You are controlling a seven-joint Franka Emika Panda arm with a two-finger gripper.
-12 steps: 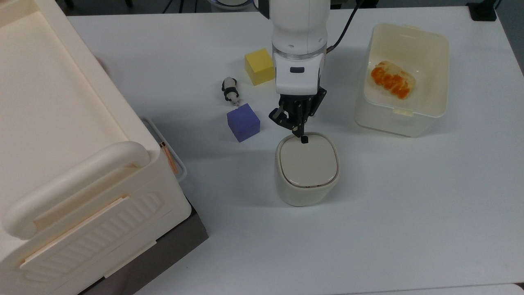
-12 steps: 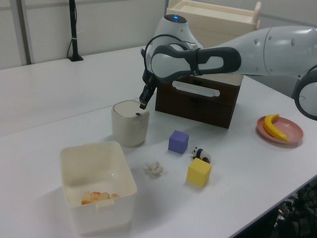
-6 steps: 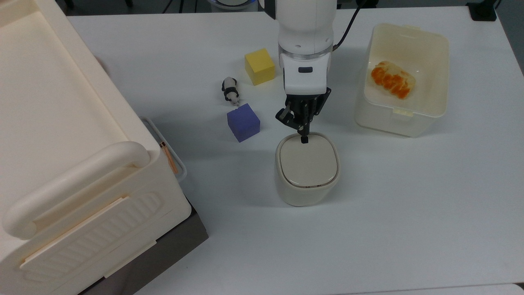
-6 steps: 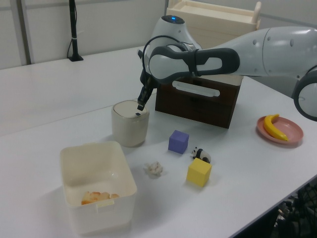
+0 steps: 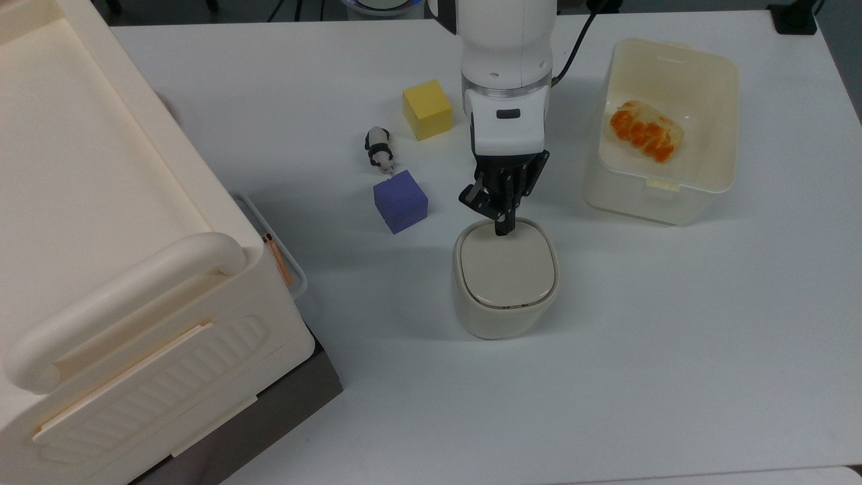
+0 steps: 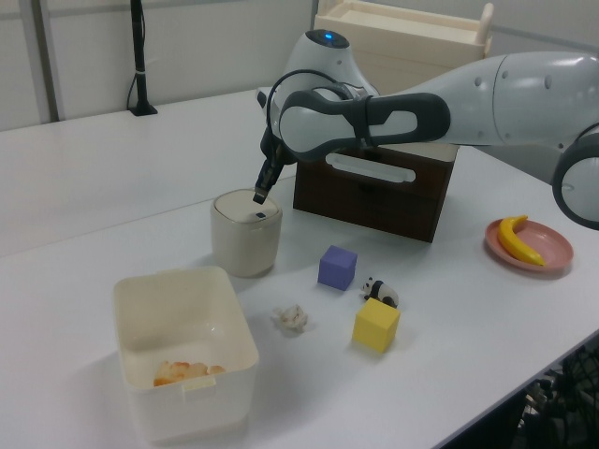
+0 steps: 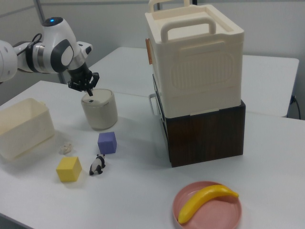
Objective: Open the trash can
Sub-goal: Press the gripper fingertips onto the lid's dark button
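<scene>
Since a second ago we are shifting our closed hand (image 5: 502, 228) onto the dark button at the small cream-beige plastic trash can's (image 5: 505, 296) rim, lid flat.

Trash can (image 5: 505, 279): cream-beige, small dark button at rim. Bench (image 5: 673, 337): white. Cubes: one purple (image 5: 400, 201), one yellow (image 5: 427, 109). Toy panda (image 5: 379, 149): black-and-white. Tub (image 5: 660, 195): translucent cream, orange-and-pale food (image 5: 645, 130) inside. Crate (image 7: 195, 57): cream, on dark brown box (image 7: 205, 136). Banana (image 7: 206, 199): yellow, on pink plate (image 7: 228, 217). Arm (image 5: 505, 74): white, grey joints.
</scene>
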